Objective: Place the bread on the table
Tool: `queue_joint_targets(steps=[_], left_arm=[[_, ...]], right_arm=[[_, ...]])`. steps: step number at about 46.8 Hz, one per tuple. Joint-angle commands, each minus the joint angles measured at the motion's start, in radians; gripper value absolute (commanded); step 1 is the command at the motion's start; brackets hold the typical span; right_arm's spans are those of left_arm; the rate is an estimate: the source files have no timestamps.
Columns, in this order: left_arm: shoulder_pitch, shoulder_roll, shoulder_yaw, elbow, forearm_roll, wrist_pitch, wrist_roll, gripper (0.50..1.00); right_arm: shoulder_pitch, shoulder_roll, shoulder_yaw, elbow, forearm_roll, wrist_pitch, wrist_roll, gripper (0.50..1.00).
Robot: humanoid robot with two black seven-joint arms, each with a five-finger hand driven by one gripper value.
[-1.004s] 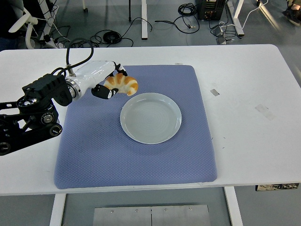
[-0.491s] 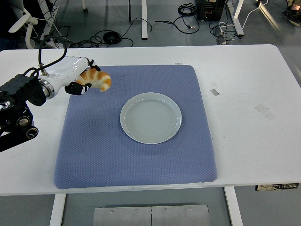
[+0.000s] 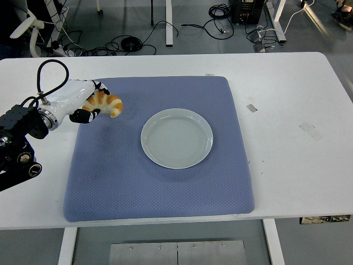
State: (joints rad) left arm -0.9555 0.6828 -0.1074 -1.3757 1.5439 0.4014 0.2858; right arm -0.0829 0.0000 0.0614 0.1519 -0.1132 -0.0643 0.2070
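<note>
one arm is in view: the left arm enters from the left edge, and its left hand [image 3: 87, 105] sits over the upper left corner of the blue mat [image 3: 160, 182]. the hand has a white shell with black fingers [image 3: 84, 116]. the fingers are curled and clamped on the bread [image 3: 107, 104], a golden-brown croissant-shaped piece. the bread projects from the hand toward the right, its curved end pointing down and right. whether the bread touches the mat cannot be told from this view.

the bread lies above the mat's upper left area, well apart from the plate [image 3: 176, 138]. the plate is round, pale grey-white, and rests near the middle of the mat, slightly toward its far side. nothing lies on the plate.

the mat covers the central part of the white worktop [image 3: 292, 165], reaching close to the near edge. bare worktop shows to the left of the hand and widely to the right of the mat. small pieces of tape [image 3: 251, 107] lie on the worktop to the right of the mat.

a black cable [image 3: 47, 74] loops up from the arm's wrist section.
</note>
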Motion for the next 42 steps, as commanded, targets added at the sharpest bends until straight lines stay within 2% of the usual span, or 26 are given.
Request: queue_joint_targets(steps=[1, 15, 21, 25, 29, 36, 42], left_arm=[[0.012, 0.000, 0.000, 0.009, 0.013, 0.002, -0.007, 0.554], [0.032, -0.011, 0.000, 0.018, 0.054, 0.010, -0.008, 0.558], [0.034, -0.017, 0.000, 0.020, 0.054, 0.010, -0.014, 0.587], [0.034, -0.017, 0.000, 0.021, 0.053, 0.010, -0.019, 0.648], [0.032, -0.017, -0.001, 0.021, 0.048, 0.010, -0.022, 0.755], [0.032, -0.017, -0.001, 0.021, 0.047, 0.010, -0.037, 0.913], [0.031, -0.022, -0.003, 0.021, 0.044, 0.010, -0.040, 0.963]], right_arm=[[0.000, 0.000, 0.000, 0.000, 0.000, 0.000, 0.000, 1.000], [0.000, 0.000, 0.000, 0.000, 0.000, 0.000, 0.000, 1.000], [0.000, 0.000, 0.000, 0.000, 0.000, 0.000, 0.000, 1.000], [0.000, 0.000, 0.000, 0.000, 0.000, 0.000, 0.000, 1.000], [0.000, 0.000, 0.000, 0.000, 0.000, 0.000, 0.000, 1.000], [0.000, 0.000, 0.000, 0.000, 0.001, 0.000, 0.000, 1.000], [0.000, 0.000, 0.000, 0.000, 0.000, 0.000, 0.000, 1.000]])
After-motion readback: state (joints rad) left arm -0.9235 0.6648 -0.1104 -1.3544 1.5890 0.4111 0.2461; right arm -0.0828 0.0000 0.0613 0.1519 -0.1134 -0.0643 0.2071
